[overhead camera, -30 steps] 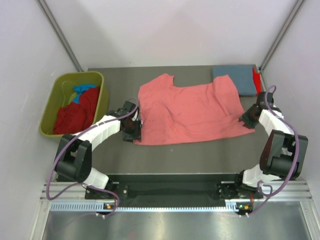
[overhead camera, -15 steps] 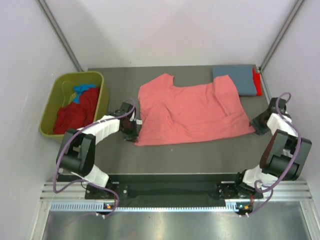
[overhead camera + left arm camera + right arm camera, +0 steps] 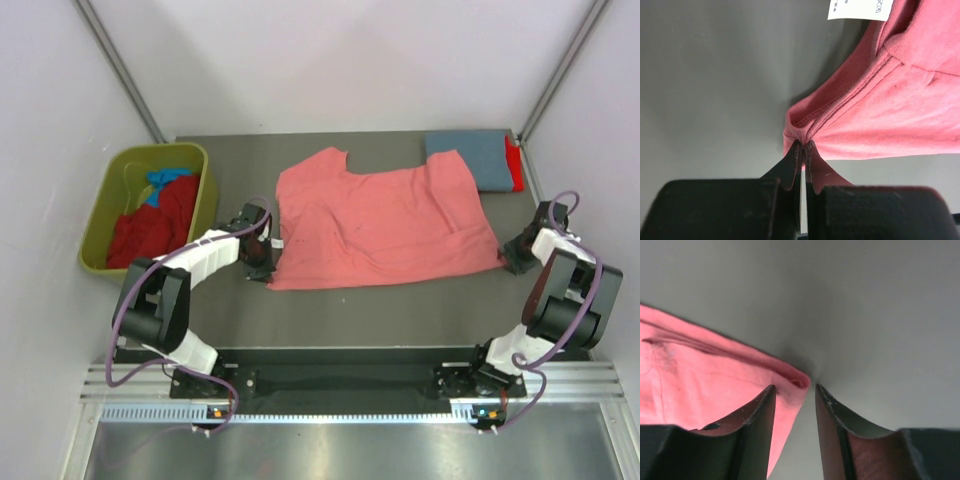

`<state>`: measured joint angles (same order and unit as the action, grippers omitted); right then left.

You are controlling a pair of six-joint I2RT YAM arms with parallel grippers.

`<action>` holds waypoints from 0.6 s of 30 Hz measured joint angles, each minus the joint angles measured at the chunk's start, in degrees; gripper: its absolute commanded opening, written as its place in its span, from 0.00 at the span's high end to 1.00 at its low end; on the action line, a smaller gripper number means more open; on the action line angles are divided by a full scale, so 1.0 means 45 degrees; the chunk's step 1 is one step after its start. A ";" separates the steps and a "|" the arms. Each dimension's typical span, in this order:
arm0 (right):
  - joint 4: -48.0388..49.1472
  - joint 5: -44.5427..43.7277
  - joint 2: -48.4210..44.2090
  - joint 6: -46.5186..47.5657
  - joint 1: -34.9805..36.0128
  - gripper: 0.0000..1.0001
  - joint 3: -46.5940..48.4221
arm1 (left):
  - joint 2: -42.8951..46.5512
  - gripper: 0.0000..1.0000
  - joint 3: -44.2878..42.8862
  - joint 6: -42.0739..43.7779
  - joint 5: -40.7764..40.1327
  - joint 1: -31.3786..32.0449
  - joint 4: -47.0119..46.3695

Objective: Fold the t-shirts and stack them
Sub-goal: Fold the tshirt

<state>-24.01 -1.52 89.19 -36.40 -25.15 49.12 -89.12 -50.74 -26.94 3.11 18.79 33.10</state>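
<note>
**Top view:** The pink t-shirt (image 3: 380,225) is spread flat mid-table (image 3: 380,310), not yet folded. At the far right corner a grey-blue t-shirt (image 3: 478,158) is seen folded, laid on a red t-shirt (image 3: 514,165) of which only the right edge shows. That stack of 2 is judged done. In the bin (image 3: 110,215) at far left a dark red t-shirt (image 3: 150,230) and a blue t-shirt (image 3: 160,182) are heaped, not yet taken out. The left end effector (image 3: 262,262) is set at the pink t-shirt's near-left corner, the right end effector (image 3: 512,258) at its near-right corner.

**Left wrist:** The left end effector (image 3: 803,147) is pinched tight on a bunched bit of pink hem. A white label (image 3: 860,9) is seen at the top.

**Right wrist:** The right end effector (image 3: 794,389) is held partway apart. The pink corner lies betw. the tips but is not clamped yet.

**Progress, judged:** Approx. 2 of 5 shirts are done. The pink one's 1st fold is only being set up, w/ one corner gripped. The 2 in the bin are left.
</note>
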 measured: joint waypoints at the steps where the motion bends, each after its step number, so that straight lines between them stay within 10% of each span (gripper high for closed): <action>1: 0.0068 -0.0053 0.0068 -0.0049 0.0000 0.70 0.0000 | 0.0005 1.00 0.0000 0.0000 -0.0024 0.0000 0.0000; 5: 0.0539 -0.0204 0.0155 -0.0204 0.0000 1.00 -0.0253 | 0.0063 1.00 0.0000 0.0000 -0.0141 0.0000 0.0024; 18: -0.1098 -0.1258 -0.2652 -0.0714 -0.0141 1.00 -0.1326 | 0.0398 1.00 -0.0131 0.0325 -0.1506 0.0005 0.0758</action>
<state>-28.95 -7.18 77.25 -39.62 -25.78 43.16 -87.33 -51.33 -25.47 -3.66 18.81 36.51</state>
